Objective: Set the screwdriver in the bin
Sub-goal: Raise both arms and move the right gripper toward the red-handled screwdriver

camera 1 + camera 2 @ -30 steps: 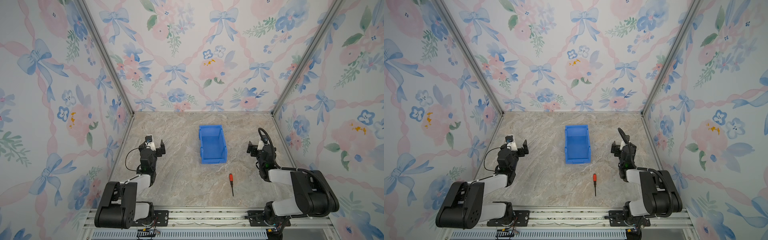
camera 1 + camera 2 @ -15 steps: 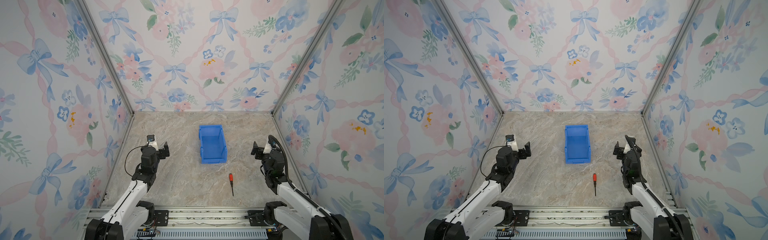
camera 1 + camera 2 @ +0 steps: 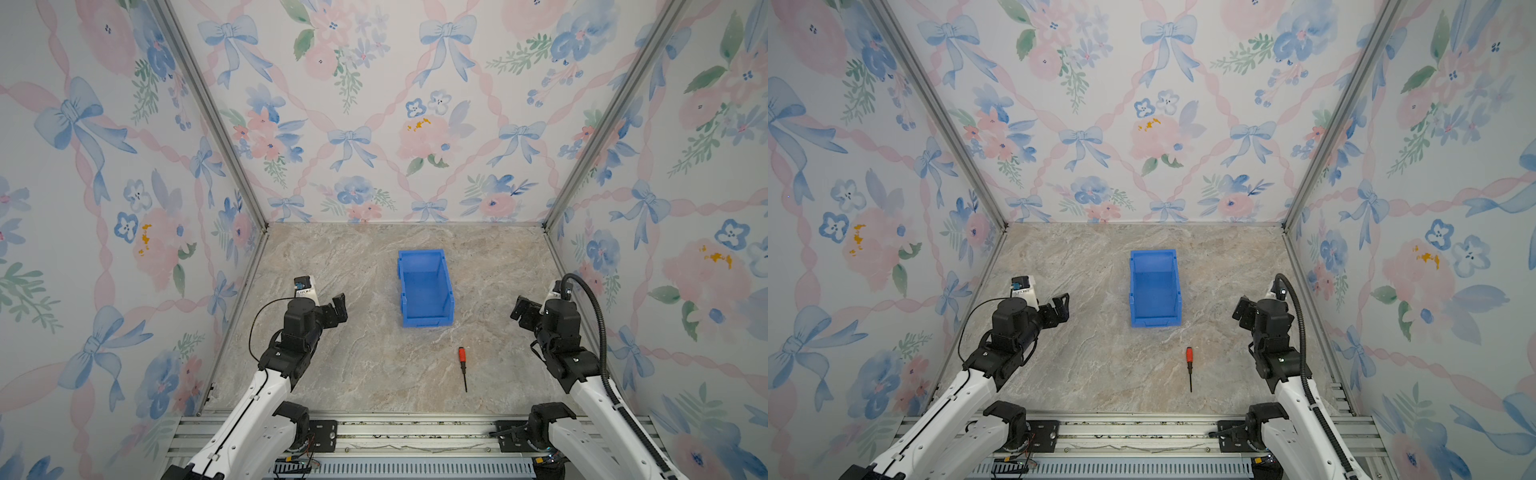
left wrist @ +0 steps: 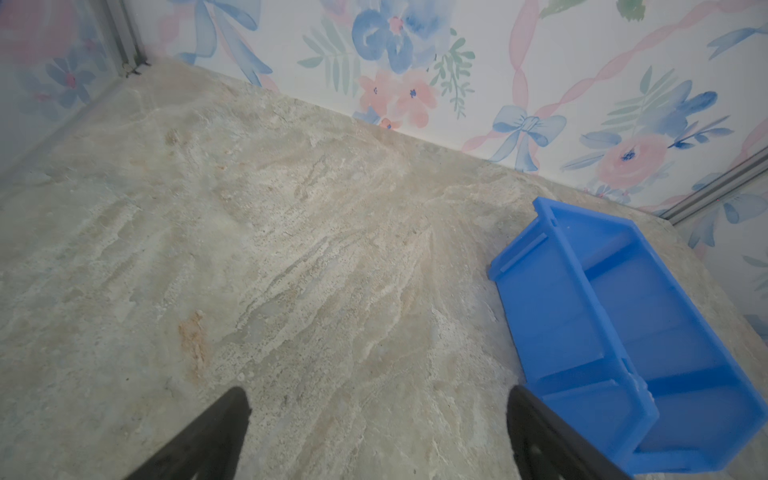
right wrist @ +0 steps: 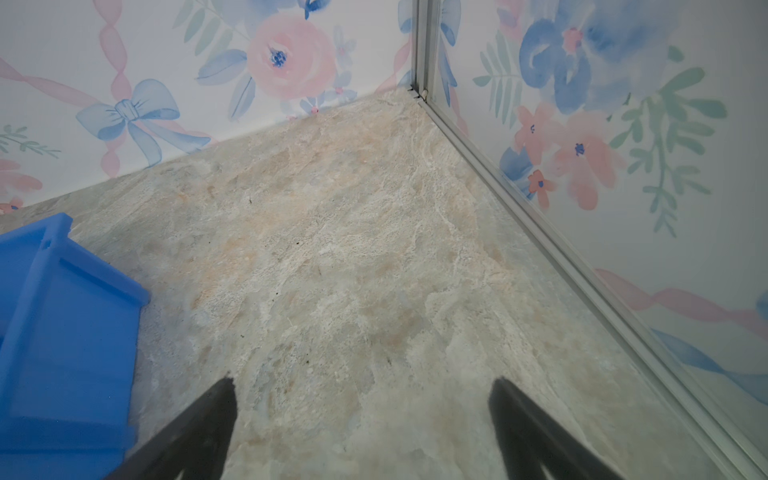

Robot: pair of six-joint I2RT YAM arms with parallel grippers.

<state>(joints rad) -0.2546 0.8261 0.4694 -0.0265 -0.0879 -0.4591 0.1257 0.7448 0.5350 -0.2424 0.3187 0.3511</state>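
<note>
marble tabletop [image 3: 357,365]: screwdriver [image 3: 462,365] lies lengthwise, handle toward bin [image 3: 424,291].

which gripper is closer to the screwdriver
The right gripper: the screwdriver lies in front of the bin, off toward the right side, plainly farther from the left gripper.

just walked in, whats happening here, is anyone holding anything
Nothing is being handled right now. The screwdriver lies flat on the table, on the robot's side of the blue bin and apart from it, handle toward the bin. The bin holds nothing. The left gripper and right gripper hang open and empty at either side of the table, neither near the screwdriver, so the pick-up is not yet begun.
</note>
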